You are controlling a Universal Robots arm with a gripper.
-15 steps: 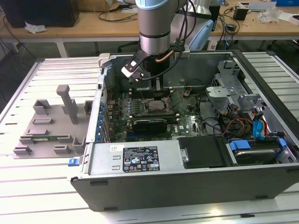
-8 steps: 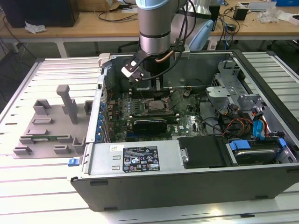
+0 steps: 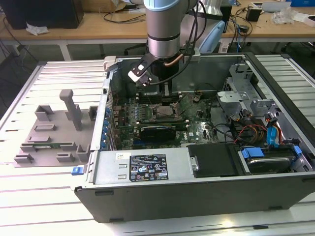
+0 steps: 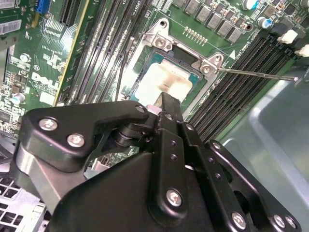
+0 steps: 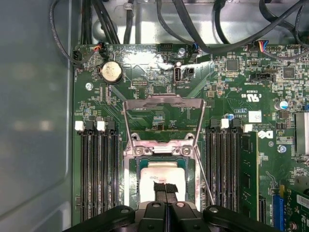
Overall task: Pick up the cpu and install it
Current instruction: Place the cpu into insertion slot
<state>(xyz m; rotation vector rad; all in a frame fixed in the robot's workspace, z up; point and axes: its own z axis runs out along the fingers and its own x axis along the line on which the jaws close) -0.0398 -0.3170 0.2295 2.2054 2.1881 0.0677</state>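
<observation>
Both wrist views show the end effector [image 5: 165, 188] narrow, fingers closed together with nothing gripped. The cpu [image 5: 155, 172] lies directly beneath its tips, seated in the motherboard socket [image 5: 133, 151], whose load plate [image 5: 164, 99] stands open.

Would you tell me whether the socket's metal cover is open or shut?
Open: in the first wrist view the metal cover lies swung back, leaving the cpu bare.
</observation>
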